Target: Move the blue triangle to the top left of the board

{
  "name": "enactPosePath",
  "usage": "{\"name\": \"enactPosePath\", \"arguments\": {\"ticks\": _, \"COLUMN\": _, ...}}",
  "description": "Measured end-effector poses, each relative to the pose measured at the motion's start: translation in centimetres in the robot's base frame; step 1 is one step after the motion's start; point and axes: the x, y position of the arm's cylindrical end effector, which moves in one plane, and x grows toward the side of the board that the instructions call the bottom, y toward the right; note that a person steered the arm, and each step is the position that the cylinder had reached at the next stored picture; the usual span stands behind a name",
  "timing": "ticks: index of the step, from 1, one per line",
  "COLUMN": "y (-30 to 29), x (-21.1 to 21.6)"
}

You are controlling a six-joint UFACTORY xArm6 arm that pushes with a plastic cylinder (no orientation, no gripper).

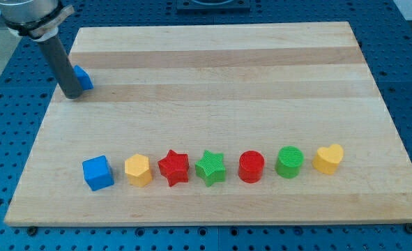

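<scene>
The blue triangle (84,78) lies near the board's left edge, in the upper left part of the wooden board (212,77). The rod partly hides its left side. My tip (72,95) rests on the board just left of and slightly below the blue triangle, touching or almost touching it. The rod rises from there toward the view's top left.
A row of blocks lies along the view's bottom: blue cube (97,173), orange hexagon (138,170), red star (173,167), green star (210,167), red cylinder (252,166), green cylinder (289,162), yellow heart (328,158). A blue perforated table surrounds the board.
</scene>
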Motion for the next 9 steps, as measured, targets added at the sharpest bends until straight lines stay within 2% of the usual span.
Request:
{"name": "enactPosePath", "arguments": {"ticks": 7, "y": 2.4, "x": -7.2}}
{"name": "enactPosePath", "arguments": {"ticks": 9, "y": 5.5, "x": -7.9}}
